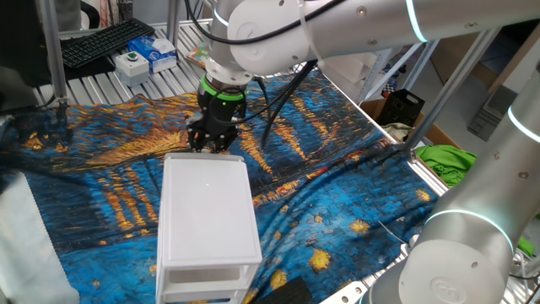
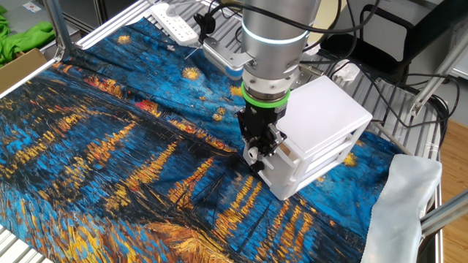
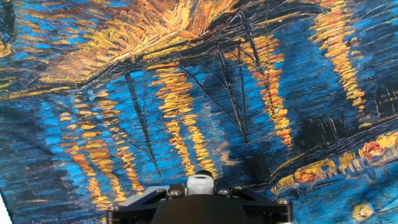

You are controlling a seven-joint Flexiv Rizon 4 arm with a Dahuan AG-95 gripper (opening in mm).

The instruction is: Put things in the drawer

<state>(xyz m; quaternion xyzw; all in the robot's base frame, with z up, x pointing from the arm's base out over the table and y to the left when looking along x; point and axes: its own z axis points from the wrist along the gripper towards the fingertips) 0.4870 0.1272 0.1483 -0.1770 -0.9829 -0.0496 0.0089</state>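
The white two-drawer cabinet stands on the painted cloth; it also shows in the other fixed view. The lower drawer looks pushed in, and the top drawer shows a small gap. My gripper points down, right against the cabinet's end face at the height of the top drawer. In one fixed view the gripper sits just behind the cabinet's far edge. I cannot make out how far apart the fingers stand. The hand view shows only cloth and the hand's body. A bit of something wood-coloured shows in the top drawer's gap.
The blue and orange painted cloth covers the table. A white cloth lies beside the cabinet. A power strip and cables lie at the table's edge. A keyboard and small boxes sit beyond the cloth.
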